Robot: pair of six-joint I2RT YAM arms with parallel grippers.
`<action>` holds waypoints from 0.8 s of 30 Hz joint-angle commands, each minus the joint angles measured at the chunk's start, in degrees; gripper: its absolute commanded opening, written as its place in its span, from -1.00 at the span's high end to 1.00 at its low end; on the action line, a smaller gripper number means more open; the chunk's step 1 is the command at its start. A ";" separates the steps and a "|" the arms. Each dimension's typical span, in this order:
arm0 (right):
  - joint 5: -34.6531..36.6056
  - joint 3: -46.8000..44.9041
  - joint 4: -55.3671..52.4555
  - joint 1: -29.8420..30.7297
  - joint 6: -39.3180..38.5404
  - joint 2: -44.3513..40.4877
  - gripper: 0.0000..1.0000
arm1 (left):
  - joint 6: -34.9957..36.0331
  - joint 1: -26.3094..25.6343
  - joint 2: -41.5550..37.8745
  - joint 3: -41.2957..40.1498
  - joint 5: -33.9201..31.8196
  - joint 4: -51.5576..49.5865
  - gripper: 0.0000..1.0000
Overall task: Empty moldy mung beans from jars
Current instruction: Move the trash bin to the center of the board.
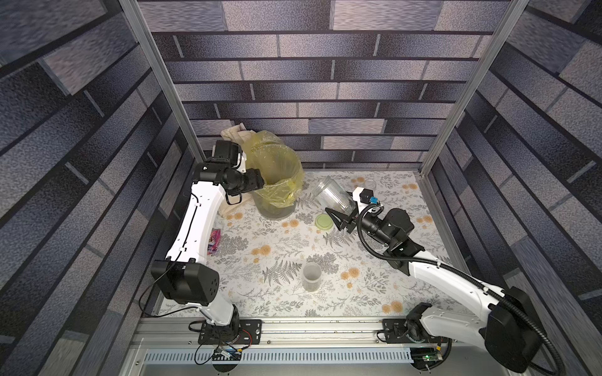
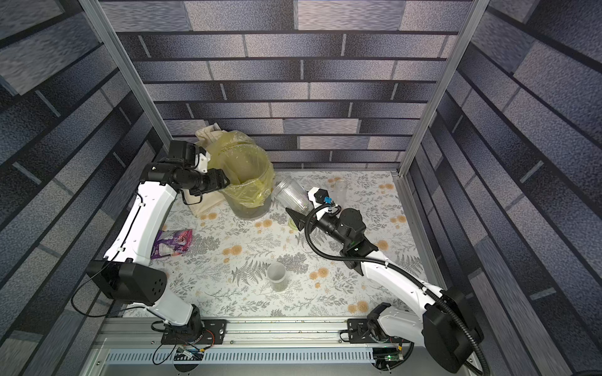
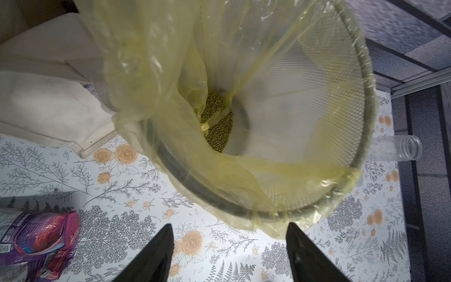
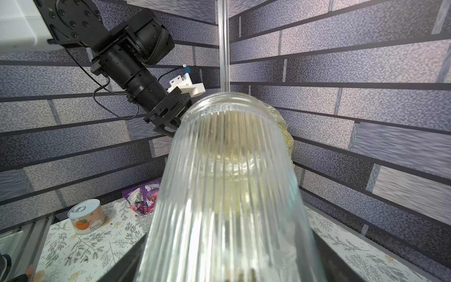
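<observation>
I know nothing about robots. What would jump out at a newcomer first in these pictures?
The big bin lined with a yellow bag, at the far left of the table, catches the eye, with a pile of small green beans at its bottom. Right beside it, the right claw holds a ribbed clear jar tipped mouth-first toward the bin, and a lime-green lid lies on the table just below.

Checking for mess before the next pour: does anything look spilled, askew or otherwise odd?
The yellow bag looks bunched and off the rim of the bin on one side. It sags inward and narrows the opening above the mung beans. The lime-green lid lies loose on the table. No clear spill shows.
</observation>
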 commanded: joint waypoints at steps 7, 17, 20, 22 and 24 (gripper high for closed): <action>-1.28 -2.66 10.42 0.09 -1.32 -3.22 0.17 | 1.03 0.80 3.16 1.62 -4.35 1.18 -0.46; -3.04 -4.03 14.99 0.09 -0.70 -2.32 0.17 | 0.57 0.38 5.18 3.58 -4.05 2.56 -0.46; -3.02 -3.78 13.68 0.09 -1.09 -2.75 0.17 | 0.07 -0.31 5.00 3.36 -4.78 3.74 -0.47; -3.14 -3.77 13.01 0.09 -1.10 -3.06 0.17 | -1.19 -0.34 3.58 1.44 -4.26 6.38 -0.48; -3.15 -3.77 12.51 0.09 -1.24 -3.47 0.17 | -1.93 -0.35 2.74 0.35 -4.72 7.92 -0.52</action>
